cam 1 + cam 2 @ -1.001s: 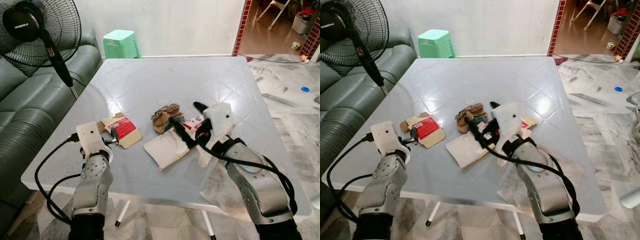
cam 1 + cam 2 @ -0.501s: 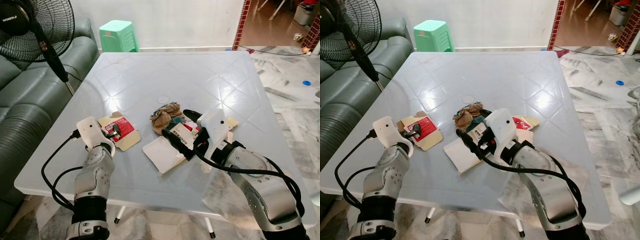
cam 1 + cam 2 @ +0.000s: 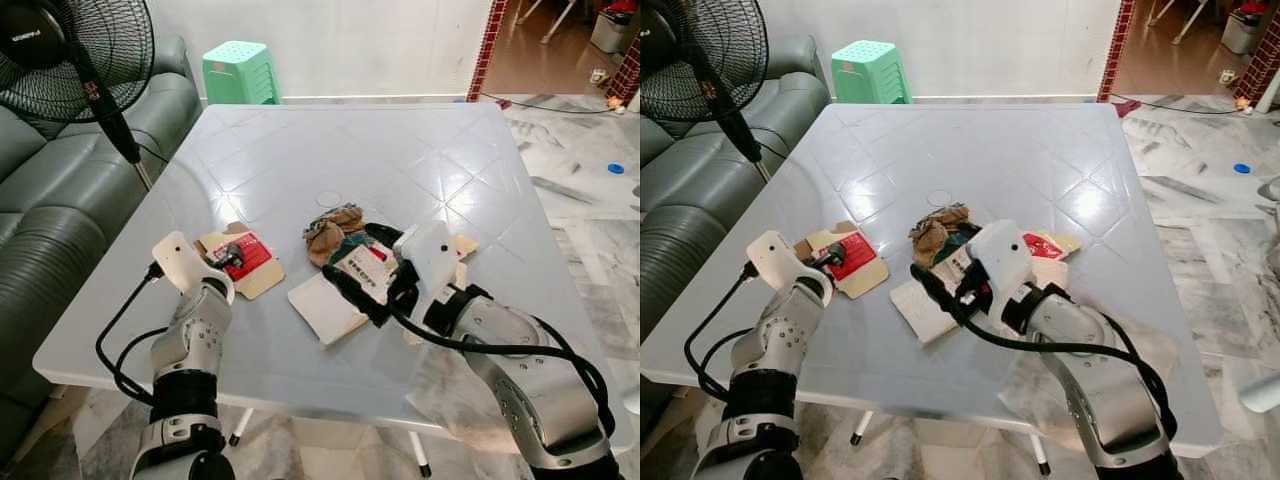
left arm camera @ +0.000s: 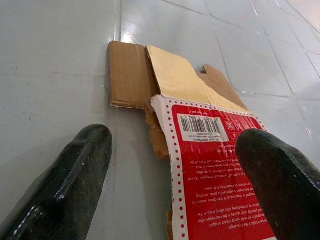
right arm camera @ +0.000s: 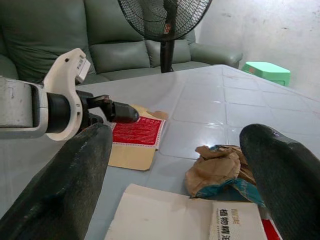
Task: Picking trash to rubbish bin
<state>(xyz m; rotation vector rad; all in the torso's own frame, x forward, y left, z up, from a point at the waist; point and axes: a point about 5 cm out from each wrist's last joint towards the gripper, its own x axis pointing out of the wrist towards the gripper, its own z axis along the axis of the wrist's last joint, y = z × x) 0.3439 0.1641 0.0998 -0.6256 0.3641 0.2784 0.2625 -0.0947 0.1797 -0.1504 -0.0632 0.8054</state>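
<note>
A flattened brown carton with a red label (image 3: 250, 263) lies on the grey table (image 3: 330, 150) near its left front. My left gripper (image 3: 232, 254) is low over the carton's near edge, open, its fingers (image 4: 65, 190) on either side of the red label (image 4: 215, 155). A trash pile sits mid-table: crumpled brown paper (image 3: 328, 232), a white sheet (image 3: 322, 305) and a small white-and-red carton (image 3: 362, 264). My right gripper (image 3: 362, 262) hangs open just above this pile, fingers wide on either side of the small carton.
A standing fan (image 3: 60, 40) and a green sofa (image 3: 60, 190) are on the left. A green stool (image 3: 240, 72) stands behind the table. A further cardboard scrap (image 3: 462, 244) lies right of my right wrist. Tiled floor runs along the right.
The camera has shifted a little. My right gripper has come down and left, closer over the trash pile. My left gripper has edged forward onto the red-label carton.
</note>
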